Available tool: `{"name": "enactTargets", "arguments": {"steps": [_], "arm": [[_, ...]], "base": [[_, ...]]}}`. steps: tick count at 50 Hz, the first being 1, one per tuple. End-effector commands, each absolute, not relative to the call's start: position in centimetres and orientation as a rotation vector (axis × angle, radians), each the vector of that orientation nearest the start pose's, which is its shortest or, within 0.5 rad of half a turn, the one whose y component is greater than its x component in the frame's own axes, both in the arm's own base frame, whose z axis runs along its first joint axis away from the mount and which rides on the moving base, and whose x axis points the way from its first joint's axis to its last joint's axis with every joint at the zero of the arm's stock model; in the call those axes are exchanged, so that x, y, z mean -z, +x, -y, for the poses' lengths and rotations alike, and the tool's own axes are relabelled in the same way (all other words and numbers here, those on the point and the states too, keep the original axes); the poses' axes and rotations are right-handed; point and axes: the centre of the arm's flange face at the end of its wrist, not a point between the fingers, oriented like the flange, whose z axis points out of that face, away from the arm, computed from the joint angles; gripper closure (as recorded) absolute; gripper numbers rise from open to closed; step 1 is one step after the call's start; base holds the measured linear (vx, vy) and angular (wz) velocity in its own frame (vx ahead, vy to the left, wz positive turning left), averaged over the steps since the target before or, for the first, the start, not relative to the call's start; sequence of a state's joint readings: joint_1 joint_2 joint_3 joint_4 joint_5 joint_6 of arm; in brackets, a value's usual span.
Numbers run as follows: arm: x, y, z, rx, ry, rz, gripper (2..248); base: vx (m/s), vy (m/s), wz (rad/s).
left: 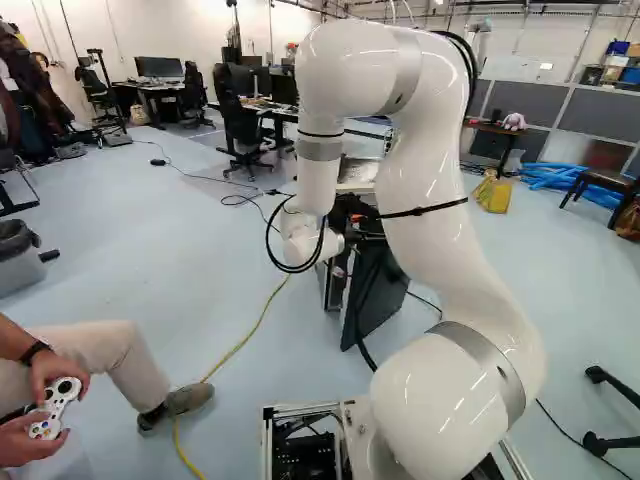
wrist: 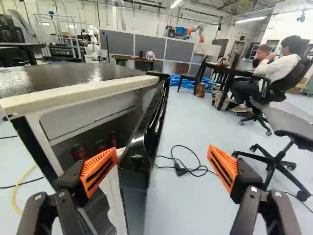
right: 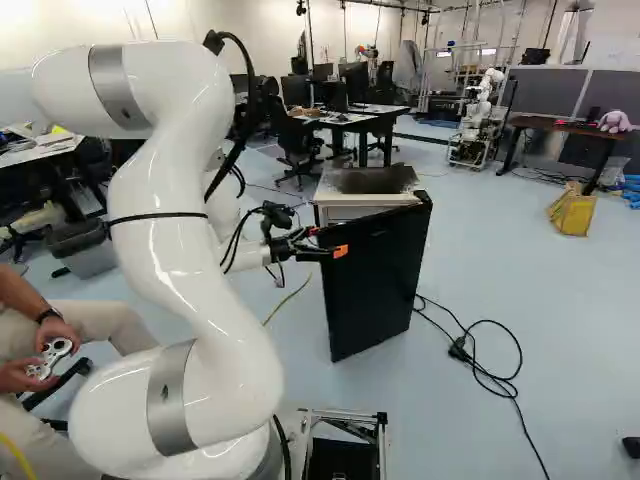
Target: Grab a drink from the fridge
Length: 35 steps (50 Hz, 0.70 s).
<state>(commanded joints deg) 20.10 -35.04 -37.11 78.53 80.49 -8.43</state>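
As you look across the right base view from its left, you come first to a grey bin (right: 92,262) with a dark liner over its rim; what it holds, you can't see. Next comes your arm (right: 180,260), reaching ahead to the gripper (right: 334,251) at the upper part of the black fridge door (right: 375,285). Your gripper (wrist: 161,169) has its fingers spread wide and grips nothing. The door's edge stands between them, much nearer the finger on the fridge's side – whether that finger touches it, you can't tell.

Behind the door is the fridge (wrist: 85,92) itself, pale-bodied with a dark top, and it's open. Your drinks are inside: the wrist view shows you red cans (wrist: 79,152) sitting in a row in the shadowed interior, just past that same finger – three you can make out, partly hidden.

On the far side of the door from the fridge's inside, a black cable (right: 488,375) lies looped on the floor. Farther right and back you have a yellow bag (right: 573,213) standing on the floor, contents too small to tell, near some blue tubing (right: 631,190).
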Motion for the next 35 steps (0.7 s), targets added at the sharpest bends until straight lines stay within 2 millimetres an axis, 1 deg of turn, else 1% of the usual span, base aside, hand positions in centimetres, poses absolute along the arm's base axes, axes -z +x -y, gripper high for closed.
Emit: {"name": "enactTargets", "arguments": {"steps": [35], "arm": [[-25.3, 37.3, -0.6, -1.296, 1.666, 0.92, 3]], "base": [[0.003, -0.002, -0.005]]}}
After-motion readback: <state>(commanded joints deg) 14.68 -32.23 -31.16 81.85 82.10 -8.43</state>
